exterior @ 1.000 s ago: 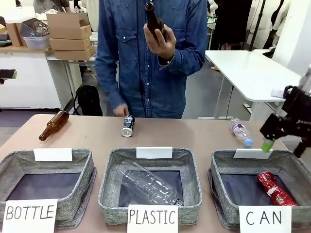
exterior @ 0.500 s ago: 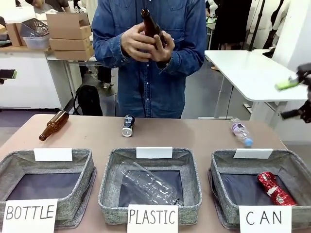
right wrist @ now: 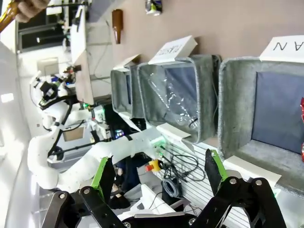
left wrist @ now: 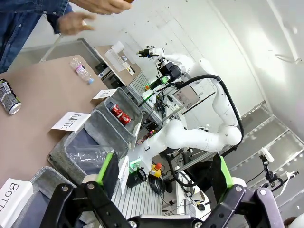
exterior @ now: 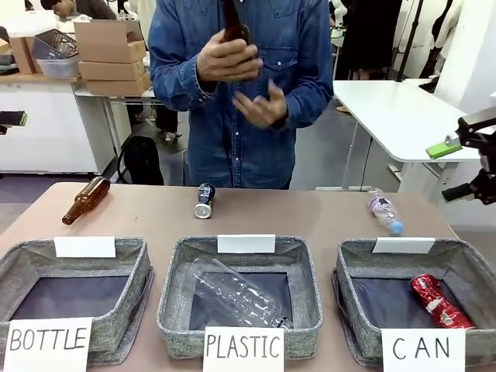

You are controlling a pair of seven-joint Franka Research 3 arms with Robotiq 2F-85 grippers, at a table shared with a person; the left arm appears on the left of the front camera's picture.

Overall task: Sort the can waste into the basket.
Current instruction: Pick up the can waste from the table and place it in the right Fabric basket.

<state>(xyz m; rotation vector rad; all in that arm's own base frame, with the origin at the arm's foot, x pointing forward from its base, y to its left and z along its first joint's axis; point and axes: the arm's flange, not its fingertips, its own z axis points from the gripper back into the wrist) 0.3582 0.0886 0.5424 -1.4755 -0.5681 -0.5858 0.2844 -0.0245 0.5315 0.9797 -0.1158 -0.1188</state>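
The red can (exterior: 439, 301) lies inside the grey CAN basket (exterior: 346, 267) at front right. It also appears in the left wrist view as the red can (left wrist: 119, 114) in that basket (left wrist: 127, 96). The dark can (exterior: 204, 200) lies on its side on the table beyond the PLASTIC basket, seen too as the dark can (left wrist: 8, 97). My right gripper (exterior: 454, 170) hangs open and empty at the right edge, above and beyond the CAN basket. Its wrist view shows the right gripper (right wrist: 158, 175) open beyond the CAN basket (right wrist: 237, 95). My left gripper (left wrist: 164, 173) is open and empty, high off to the table's left.
A person across the table holds a brown bottle (exterior: 235, 27) up in one hand. Another brown bottle (exterior: 85, 199) lies at the far left of the table. A clear plastic bottle (exterior: 384, 209) lies beyond the CAN basket. The PLASTIC basket (exterior: 172, 271) holds a clear bottle; the BOTTLE basket (exterior: 136, 267) sits at front left.
My right gripper has risen from just over the CAN basket's far rim up to the right edge. The person has passed the bottle to the other hand. The cans have not moved.
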